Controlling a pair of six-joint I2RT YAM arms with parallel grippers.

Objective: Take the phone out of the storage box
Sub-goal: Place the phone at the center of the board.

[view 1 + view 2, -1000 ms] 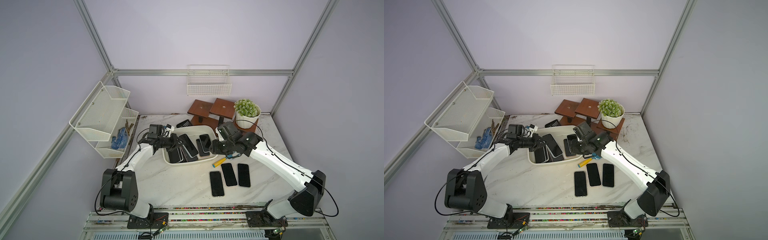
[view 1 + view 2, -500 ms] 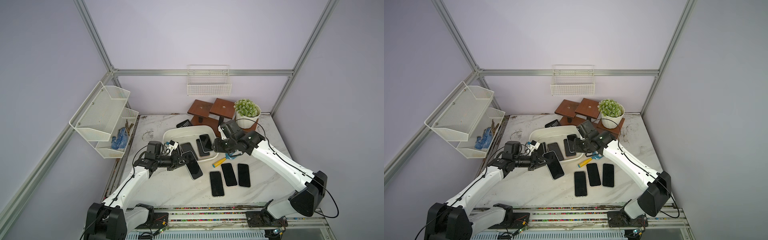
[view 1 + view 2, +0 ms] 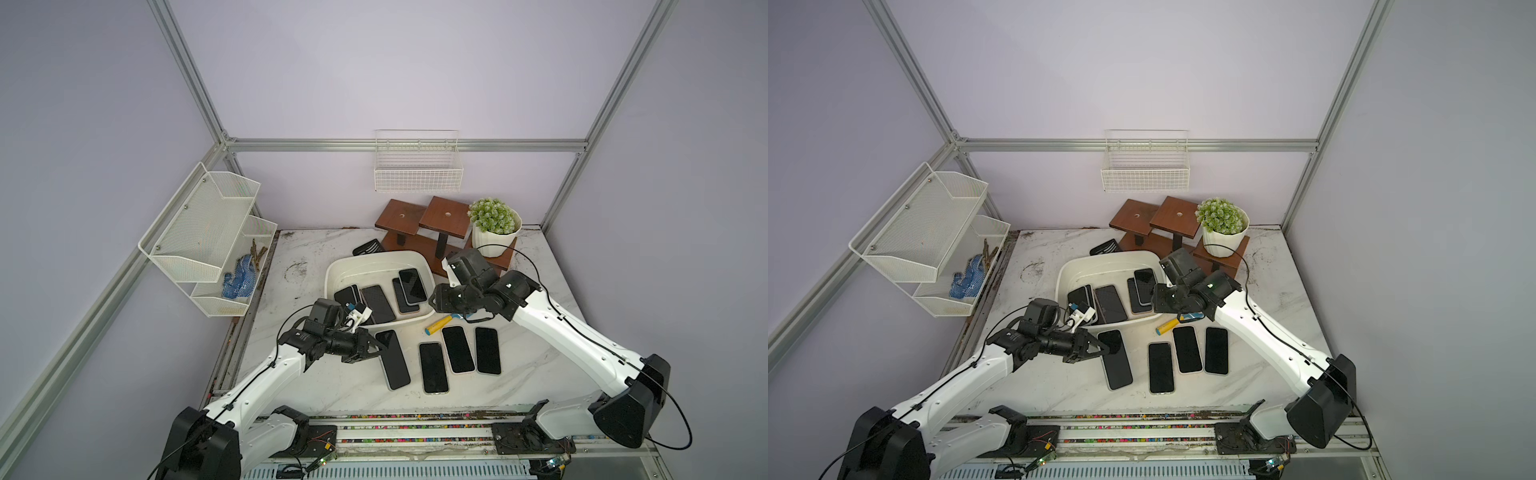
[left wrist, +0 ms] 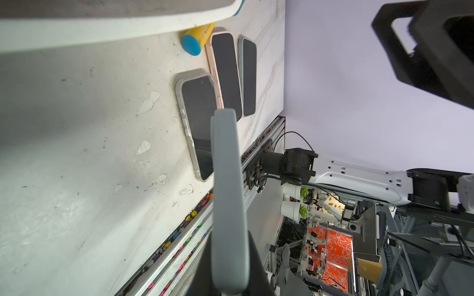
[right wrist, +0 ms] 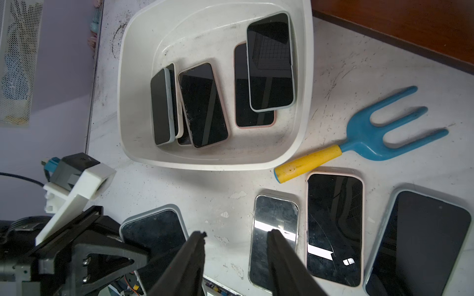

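Left fingers clamp the phone by one long side, near its box end. It's out of the storage box, held in the air, well above the surface. Its long axis runs roughly parallel to the three-phone row just beside. Right fingers hover narrow, empty, above the box's near rim.

Right arm hides tines of the garden fork in both top views; left wrist view crops storage box
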